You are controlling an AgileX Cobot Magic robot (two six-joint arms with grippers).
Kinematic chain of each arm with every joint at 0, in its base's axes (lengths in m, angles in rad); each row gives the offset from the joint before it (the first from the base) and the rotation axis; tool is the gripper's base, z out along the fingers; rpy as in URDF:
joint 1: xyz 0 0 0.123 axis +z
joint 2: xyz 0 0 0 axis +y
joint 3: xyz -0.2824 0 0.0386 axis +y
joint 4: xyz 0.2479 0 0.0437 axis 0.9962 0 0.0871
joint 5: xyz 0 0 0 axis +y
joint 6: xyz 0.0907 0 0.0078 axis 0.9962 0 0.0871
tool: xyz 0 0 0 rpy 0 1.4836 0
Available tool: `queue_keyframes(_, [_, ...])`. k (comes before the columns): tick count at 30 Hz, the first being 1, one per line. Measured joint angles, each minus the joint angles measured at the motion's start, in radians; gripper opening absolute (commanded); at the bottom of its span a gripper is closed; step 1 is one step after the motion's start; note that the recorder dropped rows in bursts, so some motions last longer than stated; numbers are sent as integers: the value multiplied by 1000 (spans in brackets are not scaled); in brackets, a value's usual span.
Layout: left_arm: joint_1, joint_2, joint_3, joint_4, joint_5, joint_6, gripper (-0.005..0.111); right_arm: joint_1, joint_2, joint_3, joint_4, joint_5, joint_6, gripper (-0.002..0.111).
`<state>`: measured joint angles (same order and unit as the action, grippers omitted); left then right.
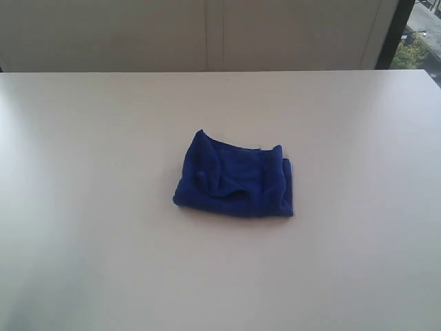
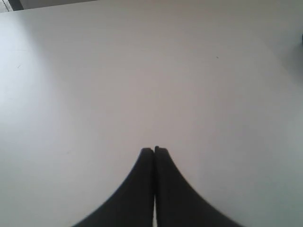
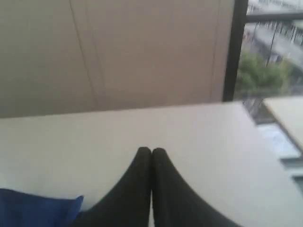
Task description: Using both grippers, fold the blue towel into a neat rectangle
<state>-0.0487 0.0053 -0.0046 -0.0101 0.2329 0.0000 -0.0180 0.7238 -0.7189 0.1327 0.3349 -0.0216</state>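
Observation:
The blue towel (image 1: 236,177) lies folded into a small, slightly rumpled rectangle near the middle of the white table (image 1: 89,172). Neither arm shows in the exterior view. In the left wrist view my left gripper (image 2: 154,150) is shut, its black fingertips pressed together over bare tabletop, with no towel in sight. In the right wrist view my right gripper (image 3: 151,151) is also shut and holds nothing. A corner of the blue towel (image 3: 38,208) shows beside and behind its fingers. The towel's white label is not visible.
The table's far edge (image 1: 220,72) runs along a pale wall. A dark window frame (image 3: 235,49) with trees and buildings beyond stands at the right. A second pale surface (image 3: 286,113) lies past the table's right edge.

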Motion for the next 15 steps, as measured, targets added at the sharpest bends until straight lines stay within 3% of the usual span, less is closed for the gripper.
queue_keyframes(6, [0, 0, 0, 0, 0, 0, 0, 41, 393, -51, 288, 97, -156, 0])
queue_keyframes(11, [0, 0, 0, 0, 0, 0, 0, 175, 678, -137, 563, 136, -382, 0])
queue_keyframes(15, [0, 0, 0, 0, 0, 0, 0, 263, 864, -258, 670, 150, -464, 0])
